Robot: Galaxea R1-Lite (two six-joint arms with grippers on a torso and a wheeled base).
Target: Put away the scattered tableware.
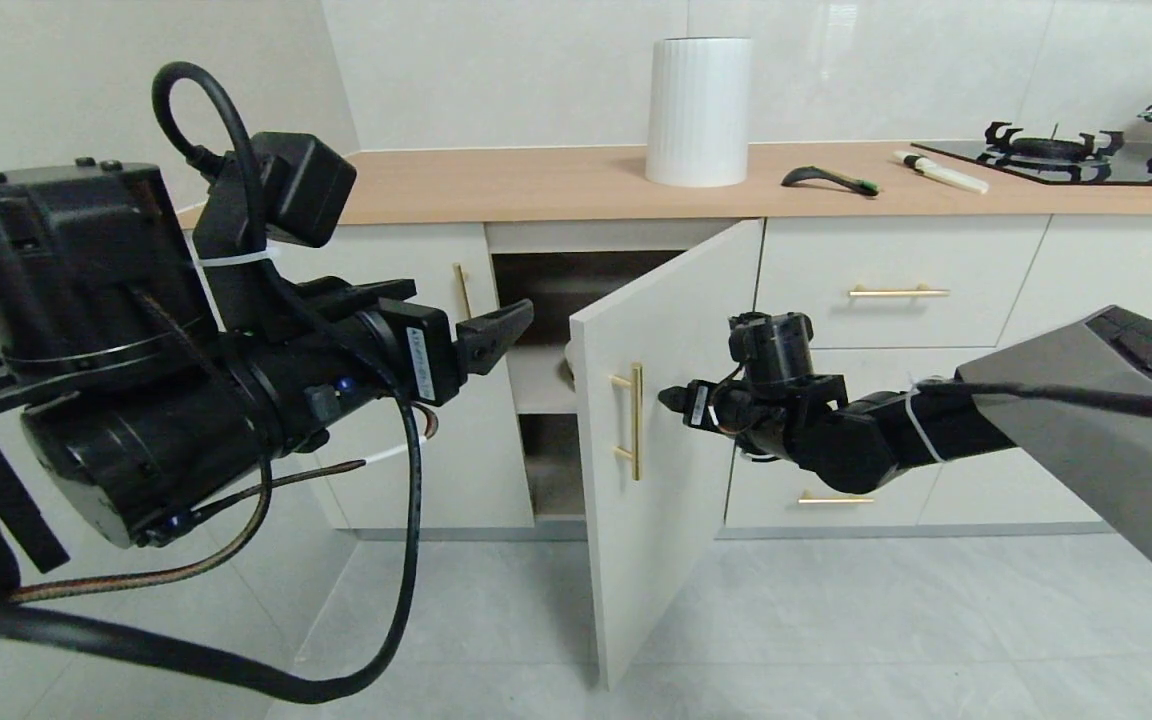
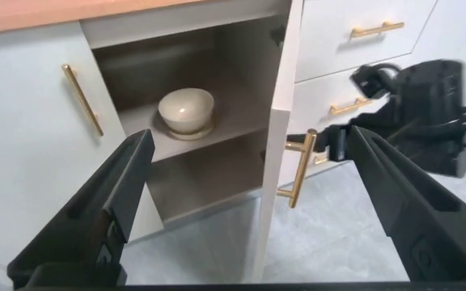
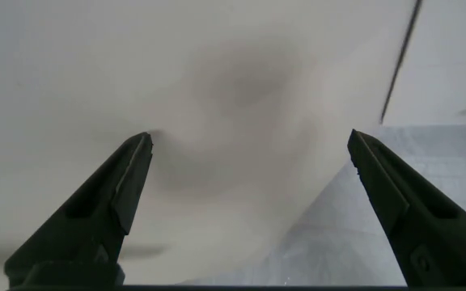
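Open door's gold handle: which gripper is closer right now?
Right. The right gripper sits just beside the handle, tips facing the door front. The left gripper is farther off, past the door's free edge, facing the open cabinet.

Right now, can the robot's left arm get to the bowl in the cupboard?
Probably yes. The cupboard door stands open, the bowl sits on the shelf, and the left gripper is open and faces the opening, with nothing between them.
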